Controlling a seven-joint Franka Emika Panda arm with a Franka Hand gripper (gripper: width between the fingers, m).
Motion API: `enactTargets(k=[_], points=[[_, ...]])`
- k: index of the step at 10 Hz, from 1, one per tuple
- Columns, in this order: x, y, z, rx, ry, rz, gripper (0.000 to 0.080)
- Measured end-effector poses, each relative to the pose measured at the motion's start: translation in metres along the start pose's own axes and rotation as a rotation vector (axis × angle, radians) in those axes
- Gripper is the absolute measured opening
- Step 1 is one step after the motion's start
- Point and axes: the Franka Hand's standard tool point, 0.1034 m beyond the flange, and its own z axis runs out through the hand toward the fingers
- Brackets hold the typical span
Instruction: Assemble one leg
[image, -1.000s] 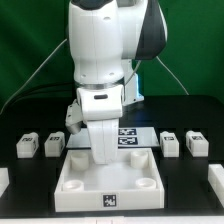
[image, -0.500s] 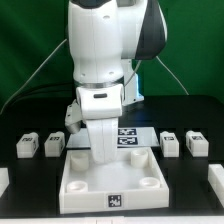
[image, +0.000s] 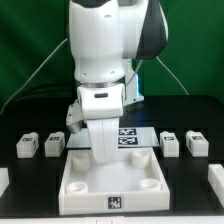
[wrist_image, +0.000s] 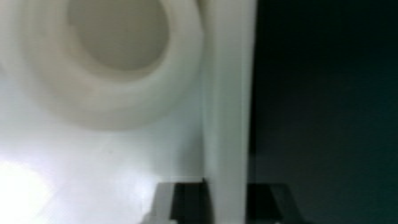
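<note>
The arm has not moved: it stays over the tray-like piece; fingers visible, nearly closed.

The arm is big, fat and white, with smooth round shapes like stacked tubes. High above the jaws, one side has a shiny black patch. Closer to the jaws sits a white boxy part with a thin dark line across it. The gripper is white too, and so are its jaws. Thin dark cables hang behind the arm, well above the jaws.
</note>
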Motion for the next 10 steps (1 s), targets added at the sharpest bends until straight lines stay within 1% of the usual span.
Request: enactTargets(k=[1, 2, 3, 4, 5, 6, 8, 9, 10], points=[[0.013, 0.011, -0.001, -0.011, 0.005, 0.009, 0.0067], [0.028, 0.019, 0.001, -0.017, 0.014, 0.026, 0.0067], [0.046, 0.029, 0.003, -0.031, 0.025, 0.015, 0.0067], [0.059, 0.037, 0.003, -0.053, 0.036, 0.007, 0.0067], [0.069, 0.045, 0.002, -0.063, 0.044, 0.018, 0.0066], [0.075, 0.049, 0.002, -0.064, 0.049, 0.019, 0.0066], [0.080, 0.049, 0.003, -0.053, 0.051, 0.025, 0.0066], [0.080, 0.049, 0.003, -0.048, 0.051, 0.023, 0.0066], [0.080, 0.049, 0.003, -0.048, 0.051, 0.023, 0.0066]])
